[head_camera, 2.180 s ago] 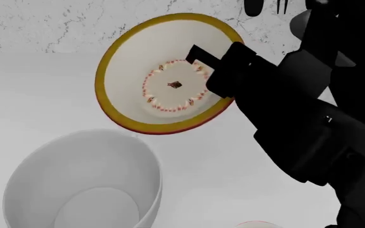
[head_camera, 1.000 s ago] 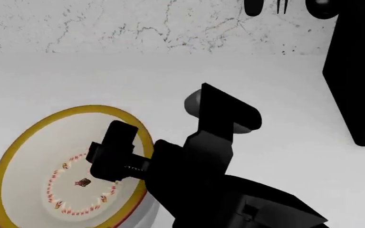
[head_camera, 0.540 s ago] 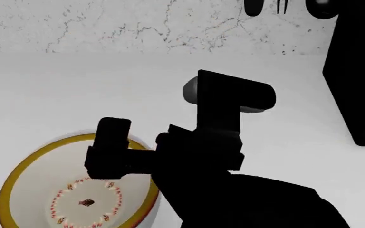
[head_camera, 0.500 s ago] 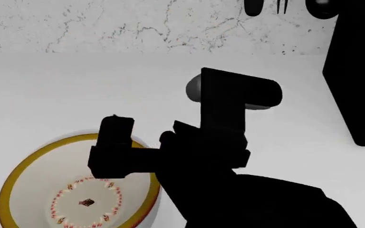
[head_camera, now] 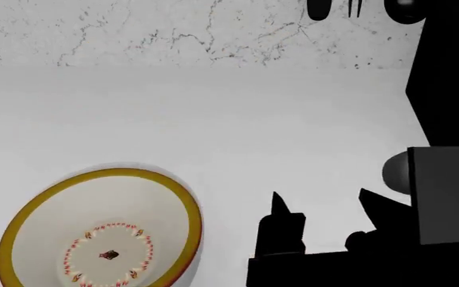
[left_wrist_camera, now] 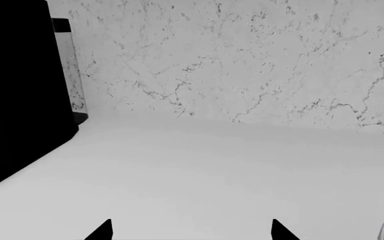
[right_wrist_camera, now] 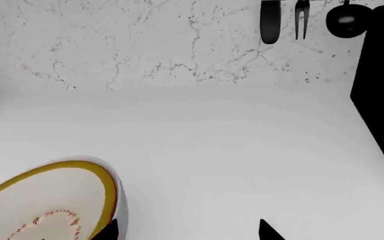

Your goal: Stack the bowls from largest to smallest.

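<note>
Cream bowl [head_camera: 102,230] sits mouth-up, slightly tilted, nested in the grey bowl [head_camera: 193,263] at the table's [head_camera: 213,119] near left, nothing inside it; right pincer [head_camera: 329,206] beside it gapes wide and empty, left pincer [left_wrist_camera: 190,230] likewise spread, holding nothing.

your head view shows the medium bowl [head_camera: 102,230], cream with a mustard-yellow rim and red-dotted ring, nested in the light-grey bowl [head_camera: 196,254], whose edge shows just outside that rim. your right gripper [head_camera: 325,209] stands beside it, fingers apart, holding nothing. dark utensils [head_camera: 355,8] hang on the marbled wall [head_camera: 174,30].
</note>
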